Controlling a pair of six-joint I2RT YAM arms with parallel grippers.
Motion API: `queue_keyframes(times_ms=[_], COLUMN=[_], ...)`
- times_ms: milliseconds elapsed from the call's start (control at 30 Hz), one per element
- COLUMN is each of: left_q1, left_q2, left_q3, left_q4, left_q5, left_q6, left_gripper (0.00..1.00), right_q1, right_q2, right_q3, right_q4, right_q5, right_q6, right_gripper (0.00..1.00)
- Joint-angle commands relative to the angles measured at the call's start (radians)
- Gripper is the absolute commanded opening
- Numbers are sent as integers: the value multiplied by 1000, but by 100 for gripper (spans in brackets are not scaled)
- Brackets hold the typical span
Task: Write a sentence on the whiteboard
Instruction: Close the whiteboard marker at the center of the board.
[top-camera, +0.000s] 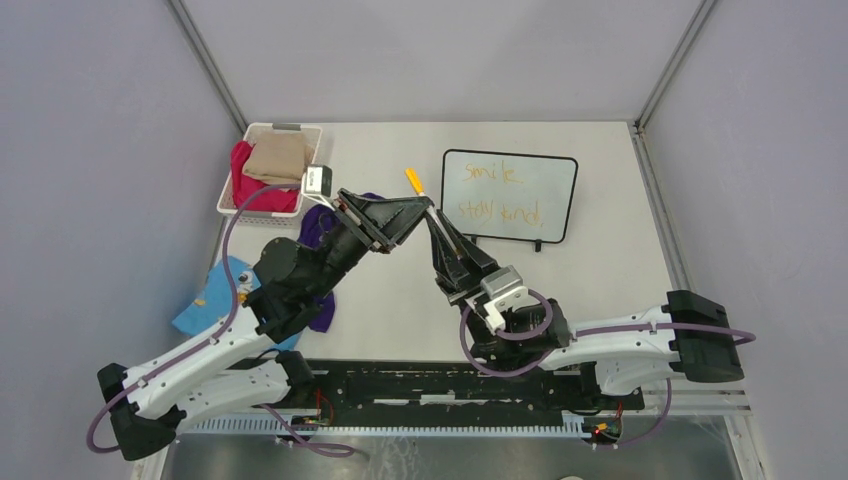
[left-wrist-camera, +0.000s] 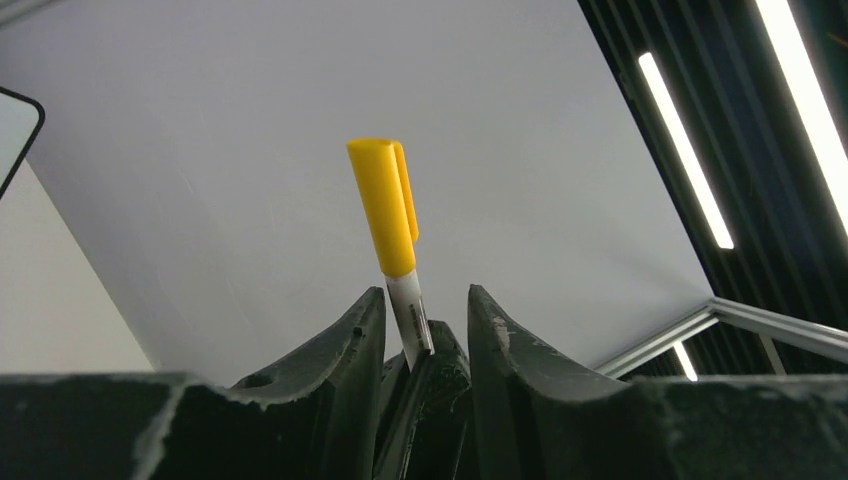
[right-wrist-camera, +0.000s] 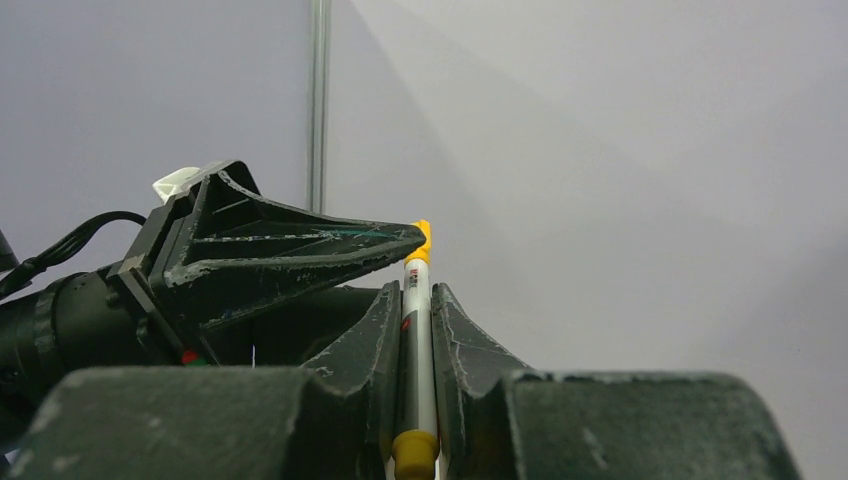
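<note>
Evidently you were past the writing itself: the sentence (top-camera: 498, 212) stood on the whiteboard (top-camera: 552, 186) in thin orange strokes, 2 lines reading "smile" over "stay kind". The board stood upright on its feet right of centre towards the back of the table (top-camera: 620, 262).

Your 2 arms met in mid-air left of the board, around the marker (left-wrist-camera: 397, 255). The right gripper (right-wrist-camera: 417, 300) was clenched on the barrel, with both fingers pressed flat against it in the right wrist view. The left gripper (left-wrist-camera: 425, 305) was released: in the left wrist view its jaws stood apart, with a clear gap on 1 side of the barrel. The yellow cap (left-wrist-camera: 383, 200) rose free above the fingertips, seated on the end of the marker.

I judged this to be the closing step, with the pen capped and the left arm letting go of it.

Your next move called for closing the left gripper on the marker's cap again. The right arm then had to lower the marker onto a bare patch of table, away from the board, so that neither the pen nor the wrist smeared the fresh lettering or tipped the board.
</note>
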Motion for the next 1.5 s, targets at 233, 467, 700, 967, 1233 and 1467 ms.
queue_keyframes(times_ms=[233,467,700,967,1233,1467], left_q1=[-11,-10,-10,-10,-10,-9], left_q2=[-31,-50,-35,27,55,51], left_q3=[50,88,153,204,203,188], left_q4=[-25,-57,-67,-63,-42,-33], left_q5=[34,-12,-9,48,90,89], left_q6=[95,154,223,236,218,207], left_gripper=[59,70,71,67,55,43], right_q1=[-4,-3,-3,-4,-5,-6], right_q2=[-92,-172,-245,-280,-285,-278], right_q3=[-39,-89,-132,-145,-145,-144], right_q4=[127,49,-35,-90,-102,-102], right_q5=[-35,-72,-132,-179,-186,-179], right_q6=[147,253,345,404,412,409], right_gripper=[0,0,0,0,0,0])
